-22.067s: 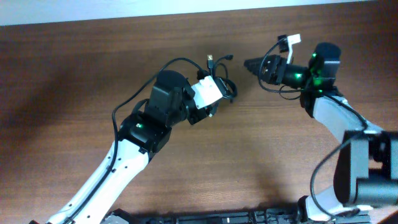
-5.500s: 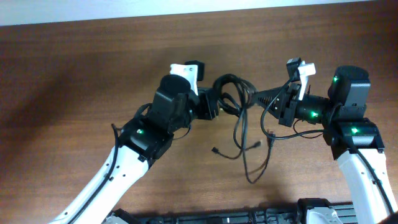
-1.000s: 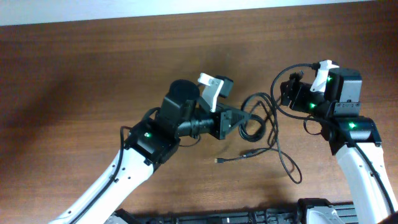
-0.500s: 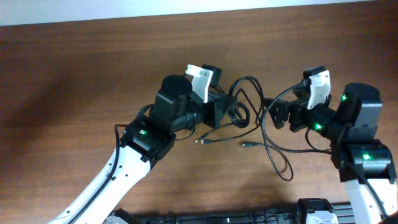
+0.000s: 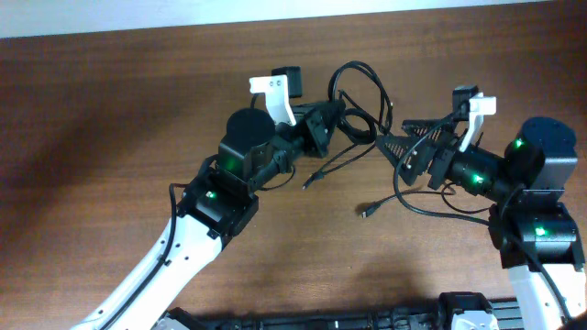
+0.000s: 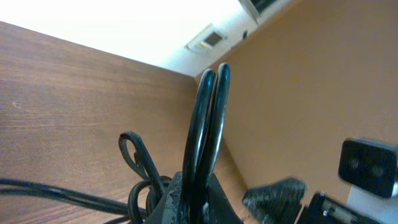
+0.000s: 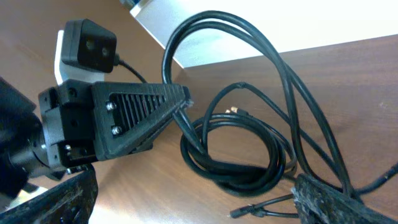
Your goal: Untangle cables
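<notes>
Grips the cables (image 5: pixel 356 126) with the left hand (image 5: pixel 336 115), fingers (image 6: pixel 208 124) pressed flat together and clamped on a strand of the small black coil. Holds that coil over the bench (image 5: pixel 92 110), about a third of the way in from the far edge and about midway along it. Cannot tell whether the bottom of the coil rests on the wood. Sends one tall loop arching out of the coil toward the far edge, with other strands trailing off toward the right edge. Shows two small plug ends (image 5: pixel 365 212) against the wood nearer the middle of the bench, well apart from each other: one just on the near side of the left hand, one further toward the near edge. Faces the coil with the right hand (image 5: pixel 405 145), spread very wide and closed on nothing. Runs a pair of strands down past one finger (image 7: pixel 323 199) of that hand in the right wrist view; cannot tell whether touching. Lets the right hand's own wire hang in a loop under it, toward the right edge.
</notes>
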Controlling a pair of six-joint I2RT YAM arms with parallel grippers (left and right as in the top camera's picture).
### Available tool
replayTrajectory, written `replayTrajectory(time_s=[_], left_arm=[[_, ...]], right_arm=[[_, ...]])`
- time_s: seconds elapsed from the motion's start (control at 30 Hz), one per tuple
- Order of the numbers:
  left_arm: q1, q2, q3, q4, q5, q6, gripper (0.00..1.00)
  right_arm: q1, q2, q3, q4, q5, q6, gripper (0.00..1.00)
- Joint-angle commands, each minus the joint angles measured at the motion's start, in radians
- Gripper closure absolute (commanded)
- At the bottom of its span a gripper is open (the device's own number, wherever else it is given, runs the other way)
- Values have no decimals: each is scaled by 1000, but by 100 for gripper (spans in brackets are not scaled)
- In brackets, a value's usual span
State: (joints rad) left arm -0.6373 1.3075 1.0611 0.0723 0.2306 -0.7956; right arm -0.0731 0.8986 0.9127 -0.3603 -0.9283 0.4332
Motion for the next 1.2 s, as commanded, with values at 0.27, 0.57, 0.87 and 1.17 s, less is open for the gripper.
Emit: replayTrajectory(time_s=[0.27,0.57,0.87,1.17], left_arm=[[5,-4,8,77,-121,-372,100],[-84,-4,8,100,-150,-398,100],[-135,-4,8,81,-149,-397,100],[-134,-4,8,-13,-154,-396,85]], right_arm=[[-5,114,7,2,64,651,16],[-5,115,7,2,57,788,46],[-5,116,7,9,76,787,88],[-5,116,7,16,95,748,96]])
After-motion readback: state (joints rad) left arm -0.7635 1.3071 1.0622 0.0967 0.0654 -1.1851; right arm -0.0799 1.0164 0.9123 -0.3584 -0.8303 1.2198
